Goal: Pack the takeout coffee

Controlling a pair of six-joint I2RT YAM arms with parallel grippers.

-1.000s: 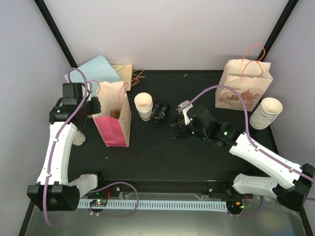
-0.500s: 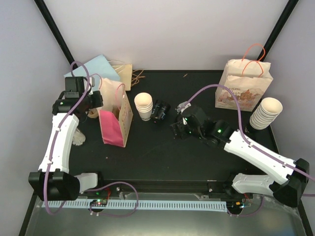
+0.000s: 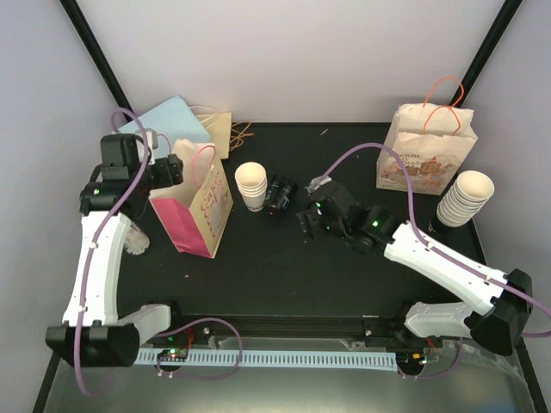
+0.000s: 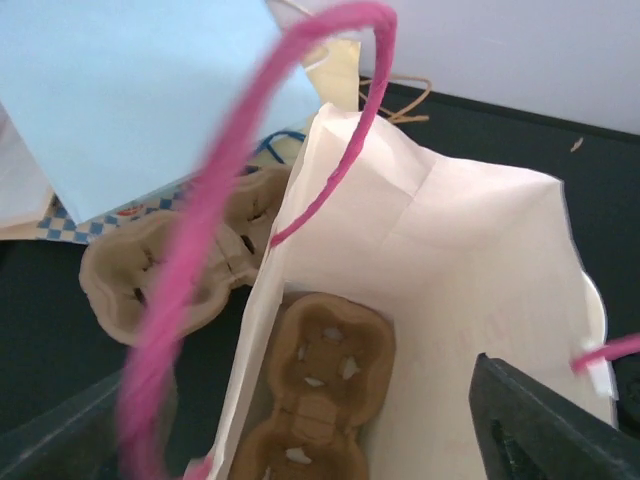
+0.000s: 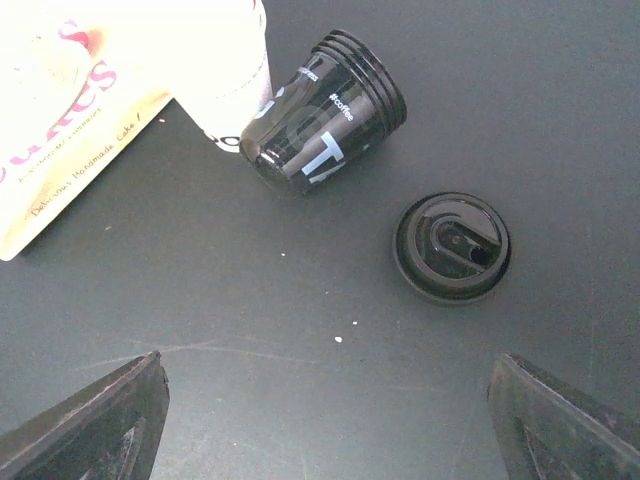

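The pink bag [image 3: 194, 215] stands tilted at the left of the black worktop [image 3: 284, 275], its mouth open and leaning toward the left arm. The left end effector [image 3: 170, 169] hangs at the bag's top edge. In the left wrist view its fingers [image 4: 545, 425] sit at the two bottom corners of the frame, wide apart. The bag's near wall and one pink handle [image 4: 230, 190] lie between them, and neither finger is seen pressing on the paper. At the bottom of the bag lies a cardboard cup carrier [image 4: 320, 375], flat, its cup holes facing up. A second carrier [image 4: 165, 270] lies outside the bag, just beside its wall and in front of a light blue bag [image 4: 130, 90].

The black cup [image 5: 320, 105] lies on its side near the middle of the worktop. Its base end rests against an upright stack of white cups [image 3: 251, 185], which stands just right of the pink bag. The black lid [image 5: 452, 247] lies flat on the worktop, near the cup's rim but apart from it. The right end effector [image 3: 310, 222] is above the worktop just right of the black cup. The right wrist view shows its fingers spread wide at the bottom corners. Only bare worktop lies between them, and the cup and lid are beyond the tips, so it holds nothing.

At the back right a brown printed bag [image 3: 426, 159] with orange handles stands upright. A taller stack of cups [image 3: 465, 198] leans near it, at the worktop's right edge.
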